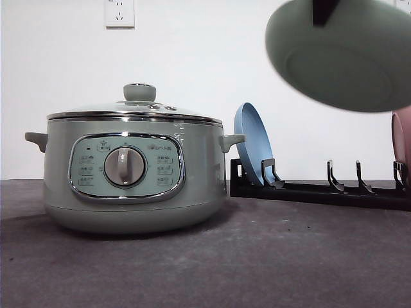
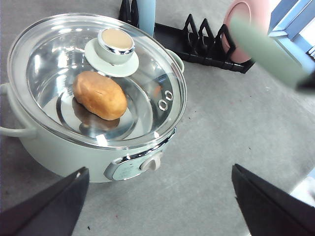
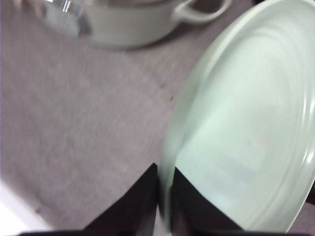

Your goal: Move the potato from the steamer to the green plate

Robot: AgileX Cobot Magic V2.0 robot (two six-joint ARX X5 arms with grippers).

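The sage-green steamer (image 1: pixel 128 173) stands on the left of the table with its glass lid (image 2: pixel 98 73) on. Through the lid I see the brown-orange potato (image 2: pixel 100 95) lying inside. My left gripper (image 2: pixel 157 206) hovers open above the steamer's front, nothing between its dark fingers (image 2: pixel 49 206). The green plate (image 1: pixel 347 54) hangs in the air at the upper right, tilted. My right gripper (image 3: pixel 165 196) is shut on the green plate's (image 3: pixel 246 137) rim, a finger on each side of it.
A black dish rack (image 1: pixel 321 189) stands behind and right of the steamer, holding a blue plate (image 1: pixel 252 144) at its left end and a pink plate (image 1: pixel 403 141) at its right end. Bare grey tabletop (image 1: pixel 257 256) lies in front.
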